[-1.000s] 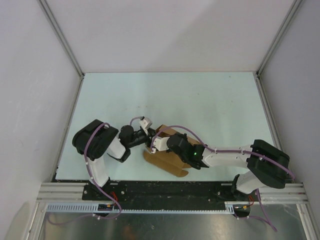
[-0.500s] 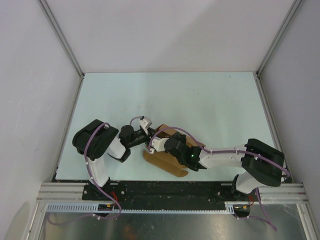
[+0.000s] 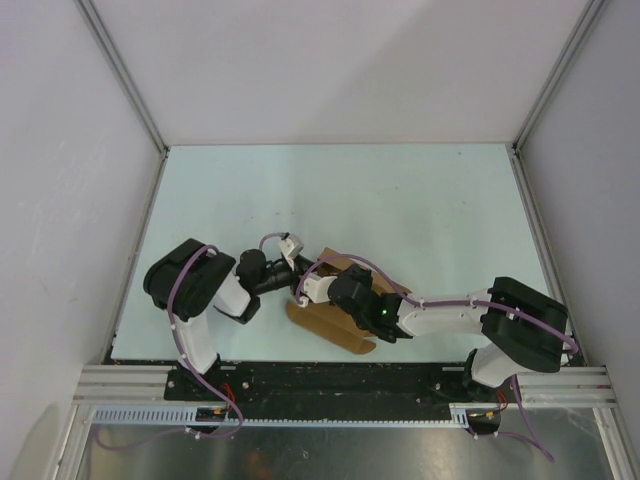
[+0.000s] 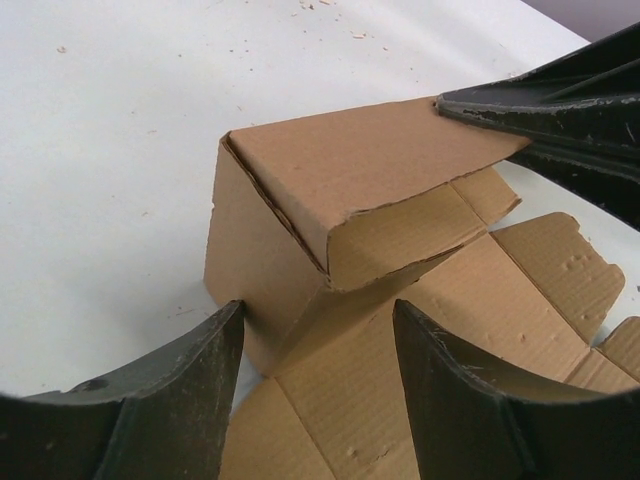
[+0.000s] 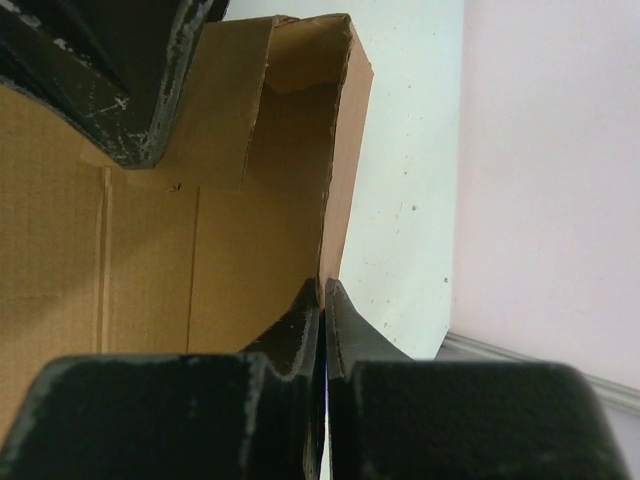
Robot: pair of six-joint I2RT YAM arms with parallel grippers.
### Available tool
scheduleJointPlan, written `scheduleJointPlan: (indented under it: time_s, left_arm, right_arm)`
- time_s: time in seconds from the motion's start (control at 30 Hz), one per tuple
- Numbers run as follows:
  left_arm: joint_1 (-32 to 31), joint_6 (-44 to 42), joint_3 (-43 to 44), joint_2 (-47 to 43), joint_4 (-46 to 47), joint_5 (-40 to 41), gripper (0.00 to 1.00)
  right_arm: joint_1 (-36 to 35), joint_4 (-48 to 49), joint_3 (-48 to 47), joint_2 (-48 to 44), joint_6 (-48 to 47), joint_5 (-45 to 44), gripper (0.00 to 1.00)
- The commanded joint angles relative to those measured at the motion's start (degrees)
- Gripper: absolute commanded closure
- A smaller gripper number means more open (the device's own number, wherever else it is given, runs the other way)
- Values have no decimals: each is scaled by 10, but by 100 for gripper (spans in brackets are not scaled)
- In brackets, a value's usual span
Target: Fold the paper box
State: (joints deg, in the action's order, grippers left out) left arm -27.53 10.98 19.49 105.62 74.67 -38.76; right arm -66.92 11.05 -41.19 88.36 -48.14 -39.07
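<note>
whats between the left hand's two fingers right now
In the left wrist view, the paper box fills the gap: its raised, folded-over corner and flat panel lie between the fingers of the open left hand.

I see the plain brown folded cardboard box [image 4: 360,170], with tiny dents on its flat part. The flat table top [image 3: 420,200] is pale green-white with small specks. My left arm [image 3: 195,345] and right arm [image 3: 450,315] are black and white, with purple cables [image 3: 176,300]. One small green light [image 3: 383,313] glows.
</note>
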Motion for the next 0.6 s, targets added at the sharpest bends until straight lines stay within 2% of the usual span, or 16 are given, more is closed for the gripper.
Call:
scheduleJointPlan:
  time_s: [0.0,0.13,0.2,0.3,0.57]
  left_arm:
    - [-2,12,12,-9,161,-37,36]
    - [-1,10,16,3,161,-9,39]
    - [-2,7,16,4,161,4,32]
    - [-2,2,13,4,161,26,29]
    - [-8,-3,13,18,161,56,28]
  right_arm:
    - [-5,-44,18,26,30,84,100]
    - [-7,-46,17,24,34,89,100]
    - [-6,-50,17,24,35,89,100]
    - [-8,-51,17,29,37,84,100]
    - [-20,-40,17,40,38,43,98]
